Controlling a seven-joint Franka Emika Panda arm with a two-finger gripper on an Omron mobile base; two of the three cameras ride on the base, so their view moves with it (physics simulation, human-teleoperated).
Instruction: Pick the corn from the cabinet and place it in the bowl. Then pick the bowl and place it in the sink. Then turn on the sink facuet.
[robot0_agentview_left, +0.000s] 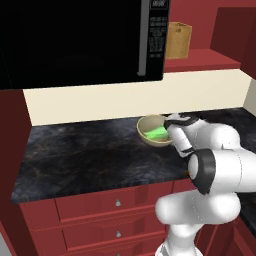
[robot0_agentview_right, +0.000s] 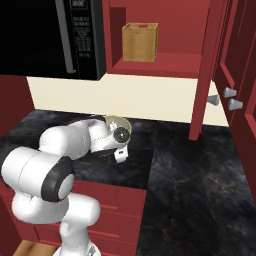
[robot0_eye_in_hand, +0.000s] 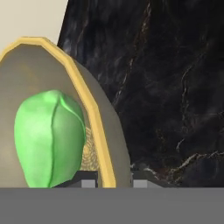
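The tan bowl (robot0_agentview_left: 148, 136) rests on the black marbled counter (robot0_agentview_left: 90, 150) near the back wall. The bright green corn (robot0_agentview_left: 157, 133) lies inside it. In the hand view the corn (robot0_eye_in_hand: 49, 138) sits close against the bowl's yellow rim (robot0_eye_in_hand: 94, 118). My gripper (robot0_eye_in_hand: 114, 180) is open around the bowl's right rim, one fingertip inside the wall and one outside. From the left base view the gripper (robot0_agentview_left: 171, 136) meets the bowl from the right. The bowl (robot0_agentview_right: 120, 123) peeks out behind my hand in the right base view. The sink and the sink facuet are out of view.
A black microwave (robot0_agentview_left: 80, 40) hangs above the counter to the left. A tan box (robot0_agentview_right: 140, 42) stands on the open cabinet shelf above the bowl. The red cabinet door (robot0_agentview_right: 205, 70) stands open to the right. Drawers (robot0_agentview_left: 117, 202) run under the counter.
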